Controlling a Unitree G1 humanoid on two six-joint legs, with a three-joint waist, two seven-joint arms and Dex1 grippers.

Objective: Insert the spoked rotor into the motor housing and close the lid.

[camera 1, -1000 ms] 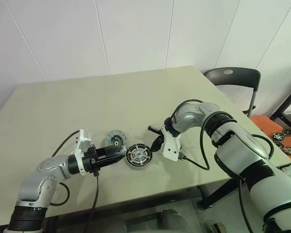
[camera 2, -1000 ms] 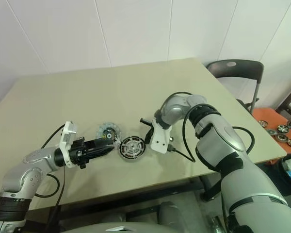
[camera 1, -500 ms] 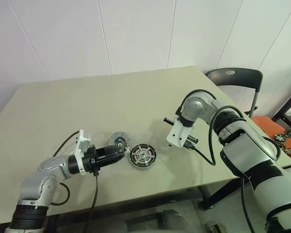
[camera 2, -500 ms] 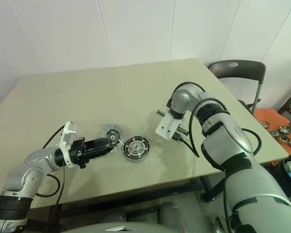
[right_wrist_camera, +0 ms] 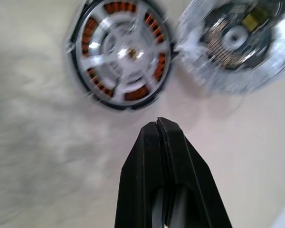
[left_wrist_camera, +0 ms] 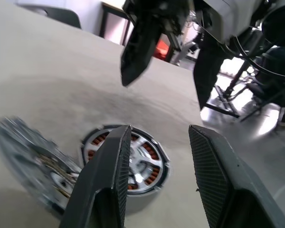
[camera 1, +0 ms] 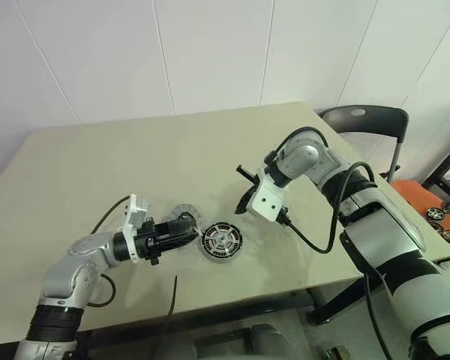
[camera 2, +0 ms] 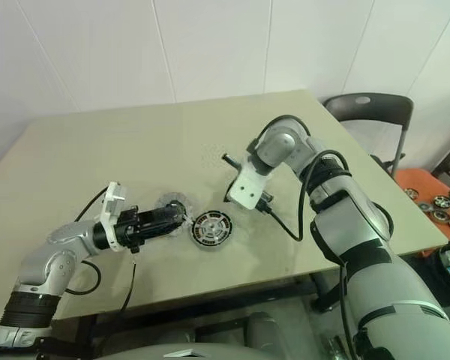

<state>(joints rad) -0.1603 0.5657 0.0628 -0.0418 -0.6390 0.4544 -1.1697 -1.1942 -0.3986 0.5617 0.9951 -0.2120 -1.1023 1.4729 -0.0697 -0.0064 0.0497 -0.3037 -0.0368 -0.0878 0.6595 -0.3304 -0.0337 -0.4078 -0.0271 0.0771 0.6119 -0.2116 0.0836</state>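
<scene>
The motor housing [right_wrist_camera: 133,94] lies flat on the table [camera 1: 135,157] near the front edge, copper windings showing between silver spokes. The spoked rotor [right_wrist_camera: 126,51] sits inside it. Just left of the housing lies the lid [camera 1: 181,215], a grey-blue disc, close against it. My left gripper [left_wrist_camera: 159,130] reaches in level from the left, open and empty, with the lid beside one finger [left_wrist_camera: 109,171] and the housing ahead between the fingers. My right gripper [right_wrist_camera: 160,124] is shut on nothing and hangs above the table behind and right of the housing, pointing down at it.
A dark chair [camera 1: 360,120] stands past the table's right corner. An orange tray [camera 1: 442,217] with more motor parts lies beyond the right edge. A black cable [camera 1: 307,240] loops from my right wrist across the table.
My right gripper has lifted up and away from the housing's right side, staying shut. The left gripper, lid and housing have kept their places.
</scene>
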